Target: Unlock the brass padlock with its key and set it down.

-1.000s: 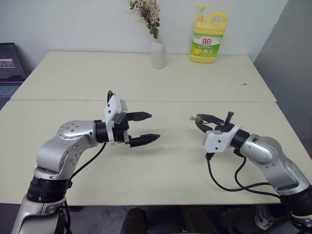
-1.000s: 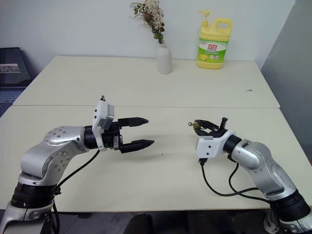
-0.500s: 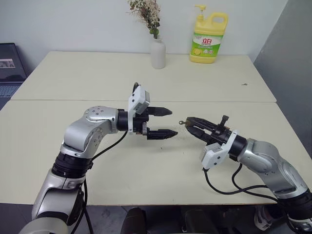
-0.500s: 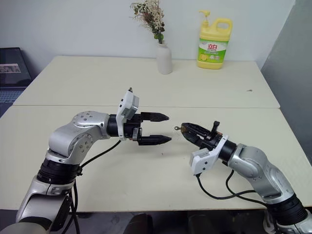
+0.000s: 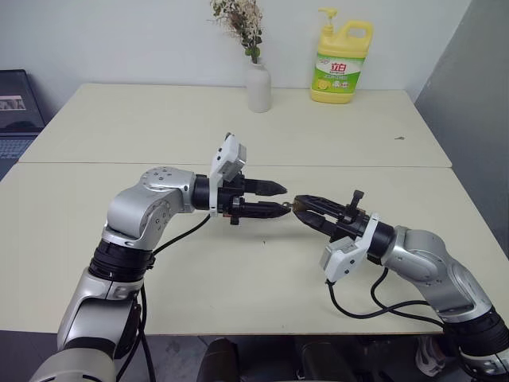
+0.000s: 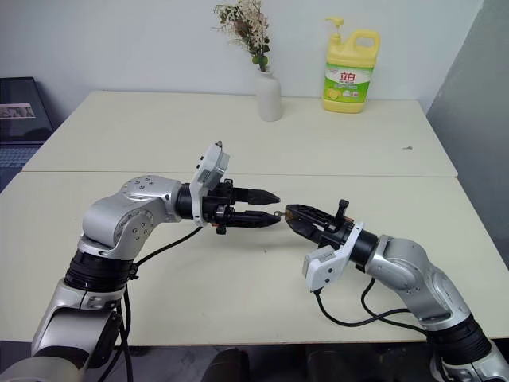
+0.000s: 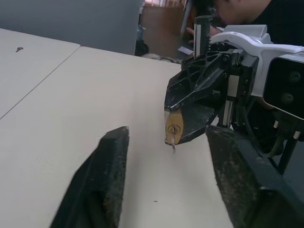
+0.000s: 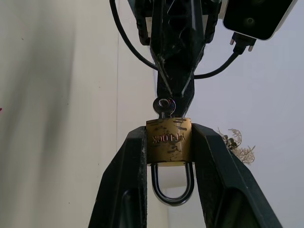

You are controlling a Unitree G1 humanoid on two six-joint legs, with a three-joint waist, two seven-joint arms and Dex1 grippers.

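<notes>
The brass padlock is clamped between my right gripper's two fingers, held level above the table. Its silver shackle points back toward the right wrist. The key sits in the keyhole and sticks out of the padlock's far end; in the left wrist view the key hangs below the brass face. My left gripper meets the right one tip to tip. Its fingers stand apart on either side of the key without pressing it.
At the far side of the table stand a white vase with dried flowers and a yellow detergent bottle. A laptop sits at the left edge. The right arm's black cable lies on the table. A person sits at the near side of the table.
The left gripper swung right toward the right gripper and its fingers narrowed. The right gripper came left with the padlock, so the two now meet at the key.
</notes>
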